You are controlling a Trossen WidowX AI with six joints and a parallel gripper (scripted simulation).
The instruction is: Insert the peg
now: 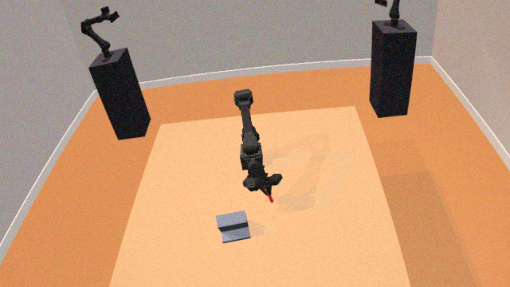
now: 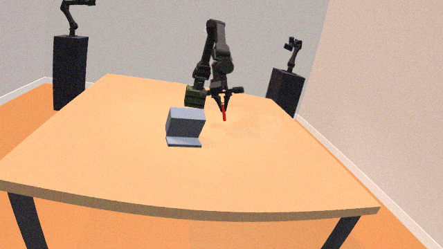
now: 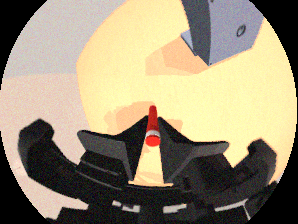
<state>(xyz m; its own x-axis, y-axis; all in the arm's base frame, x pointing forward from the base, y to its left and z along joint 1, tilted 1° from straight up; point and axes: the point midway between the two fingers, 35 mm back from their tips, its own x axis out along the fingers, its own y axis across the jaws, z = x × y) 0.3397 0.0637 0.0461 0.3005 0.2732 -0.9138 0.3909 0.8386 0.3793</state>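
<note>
- Wrist view: a red peg [image 1: 271, 198] [image 2: 224, 115] [image 3: 153, 120] sits clamped between the two dark fingers of the gripper [image 1: 268, 192] [image 2: 223, 109] [image 3: 153, 119], gripped along its sides, its far end reaching past the fingertips toward twelve o'clock.
- The near end faces the wrist camera at six o'clock, showing a round red cap with a pale band just behind it.
- Slim, straight and glossy, the peg narrows with distance in the wrist picture; its body looks round, bright red along the exposed length.
- Held above the tabletop [image 1: 191, 179] [image 2: 277, 173] [image 3: 115, 85], the peg shows its lower end protruding below the fingertips in the exterior view, upright but for a slight tilt.
- From the peg, the blue-gray block with the sloped panel [image 1: 232, 218] [image 2: 187, 113] [image 3: 232, 37] stands apart at about eight o'clock in the top view, and between eight and nine in the exterior view.
- On the panel's face, the small dark-rimmed hole [image 3: 241, 31] appears at about two o'clock from the peg in the wrist view, the peg well outside it.
</note>
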